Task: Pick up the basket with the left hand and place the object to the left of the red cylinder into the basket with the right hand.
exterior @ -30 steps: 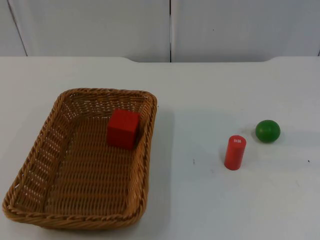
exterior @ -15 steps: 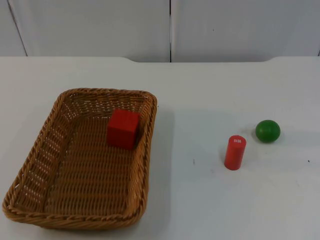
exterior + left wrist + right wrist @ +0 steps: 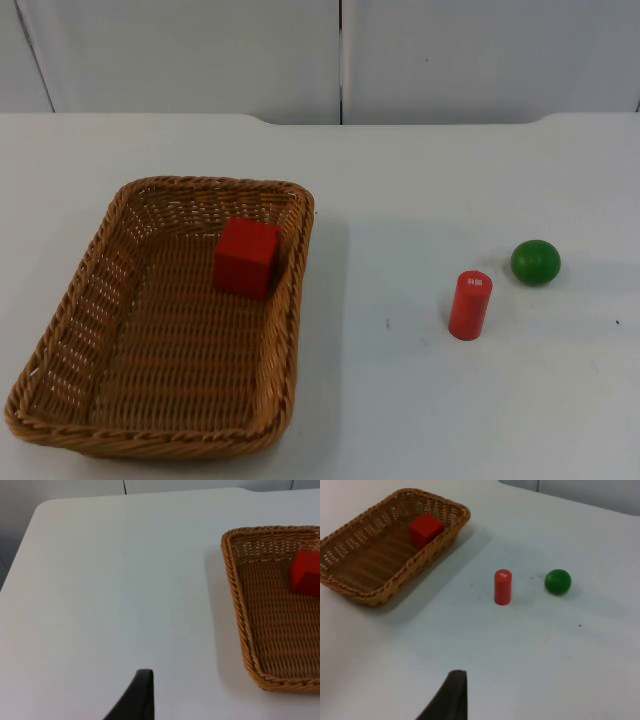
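Sitting flat on the white table point(image 3: 420, 400), the wicker basket point(image 3: 90, 300) at left holds a red cube point(image 3: 246, 257) against its far-right inner wall. Red cylinder point(image 3: 470, 305) stands upright well right of it, green ball point(image 3: 535, 262) just beyond, far-right. My left fingertip point(image 3: 137, 697) hovers left of the basket; my right fingertip point(image 3: 451, 696) is near-side of the cylinder. Grip state of either: cannot tell.

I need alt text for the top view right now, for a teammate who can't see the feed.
A wicker basket sits on the left of a white table with a red cube inside it, near its far right corner. To the right, apart from the basket, a red cylinder stands upright, with a green ball just beyond it on the right.
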Controlling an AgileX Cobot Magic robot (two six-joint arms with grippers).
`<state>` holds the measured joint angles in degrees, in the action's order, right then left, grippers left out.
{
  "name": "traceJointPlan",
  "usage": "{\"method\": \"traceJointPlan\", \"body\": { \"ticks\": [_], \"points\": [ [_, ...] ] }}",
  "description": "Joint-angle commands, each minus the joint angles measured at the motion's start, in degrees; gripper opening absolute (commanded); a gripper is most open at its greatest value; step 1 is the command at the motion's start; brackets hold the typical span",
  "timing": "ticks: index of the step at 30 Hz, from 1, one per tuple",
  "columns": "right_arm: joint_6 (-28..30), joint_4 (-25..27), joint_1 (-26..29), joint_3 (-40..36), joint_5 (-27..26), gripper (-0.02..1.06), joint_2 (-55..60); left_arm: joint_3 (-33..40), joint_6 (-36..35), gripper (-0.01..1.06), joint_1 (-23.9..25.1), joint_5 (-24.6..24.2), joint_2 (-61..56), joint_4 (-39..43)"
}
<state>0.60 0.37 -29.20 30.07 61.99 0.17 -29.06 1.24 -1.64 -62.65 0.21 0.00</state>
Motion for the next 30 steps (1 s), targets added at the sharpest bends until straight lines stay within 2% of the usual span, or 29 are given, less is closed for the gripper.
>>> {"method": "traceJointPlan", "body": {
  "ticks": [1,4,20,24,30],
  "points": [
    [0.08,-0.05,2.05,-0.56,-0.29,1.05,-0.17,-0.22,-0.07,1.05,-0.35,0.48,-0.21,0.5],
    [0.08,-0.05,5.61,-0.56,-0.29,1.05,-0.17,-0.22,-0.07,1.05,-0.35,0.48,-0.21,0.5],
    [0.08,-0.05,15.92,-0.56,-0.29,1.05,-0.17,-0.22,-0.07,1.05,-0.35,0.48,-0.21,0.5],
    [0.08,-0.05,19.95,-0.56,-0.29,1.05,-0.17,-0.22,-0.07,1.05,-0.35,0.48,-0.21,0.5],
    [0.08,-0.05,22.29,-0.56,-0.29,1.05,-0.17,-0.22,-0.07,1.05,-0.35,0.48,-0.21,0.5]
  ]
}}
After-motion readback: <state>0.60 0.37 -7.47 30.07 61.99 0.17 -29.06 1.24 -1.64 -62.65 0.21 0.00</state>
